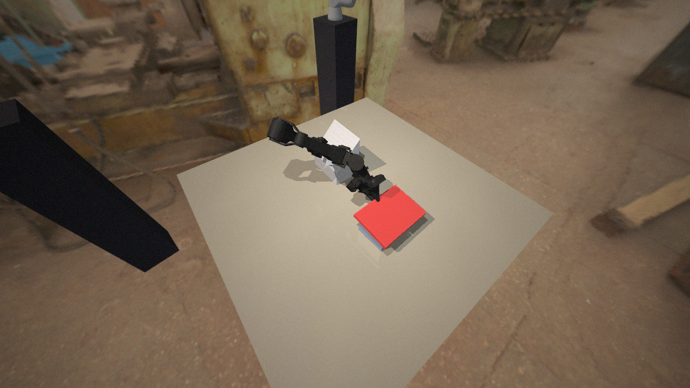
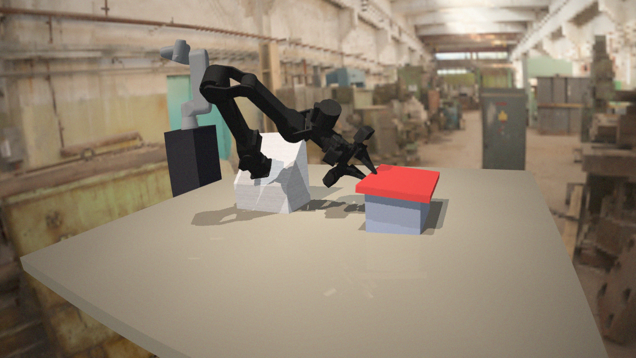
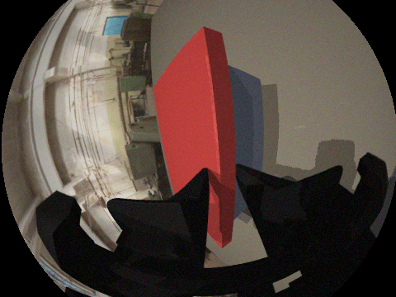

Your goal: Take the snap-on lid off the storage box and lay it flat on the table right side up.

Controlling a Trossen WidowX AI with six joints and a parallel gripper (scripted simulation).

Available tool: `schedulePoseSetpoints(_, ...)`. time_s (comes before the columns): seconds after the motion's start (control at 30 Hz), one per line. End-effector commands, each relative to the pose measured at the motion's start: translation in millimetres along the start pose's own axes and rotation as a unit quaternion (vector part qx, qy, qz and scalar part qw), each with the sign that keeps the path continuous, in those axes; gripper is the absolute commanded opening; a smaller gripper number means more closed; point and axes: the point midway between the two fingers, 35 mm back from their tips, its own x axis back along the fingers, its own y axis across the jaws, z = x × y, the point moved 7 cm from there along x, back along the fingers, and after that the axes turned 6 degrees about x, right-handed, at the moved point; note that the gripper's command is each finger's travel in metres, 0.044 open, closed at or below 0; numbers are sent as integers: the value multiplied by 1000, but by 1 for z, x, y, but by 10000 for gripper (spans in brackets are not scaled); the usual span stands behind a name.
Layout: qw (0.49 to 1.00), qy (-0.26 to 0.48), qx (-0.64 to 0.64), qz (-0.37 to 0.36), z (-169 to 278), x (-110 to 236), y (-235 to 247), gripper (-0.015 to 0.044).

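Note:
The storage box is blue-grey and stands upright on the table. The flat red lid lies on top of it, top face up, and overhangs its sides. My gripper is shut on the lid's rim on the side toward the arm's base. One finger is on the lid's top, the other is under the overhang. The lower fingertip is hidden behind the lid in the top and exterior views. Whether the lid is still snapped down, I cannot tell.
A white block with a sloped top stands on the table under my arm's base. A dark pedestal with a grey arm stands beyond the table's back edge. Another dark post stands left of the table.

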Motion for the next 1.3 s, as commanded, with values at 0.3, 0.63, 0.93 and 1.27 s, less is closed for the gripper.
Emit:
schedulePoseSetpoints(0.3, 1000, 1, 1, 0, 0, -1, 1, 0)
schedulePoseSetpoints(0.63, 1000, 3, 3, 0, -1, 3, 5, 0)
schedulePoseSetpoints(0.93, 1000, 3, 2, -1, -2, 9, 15, 0)
schedulePoseSetpoints(1.27, 1000, 3, 2, -1, -3, 15, 27, 0)
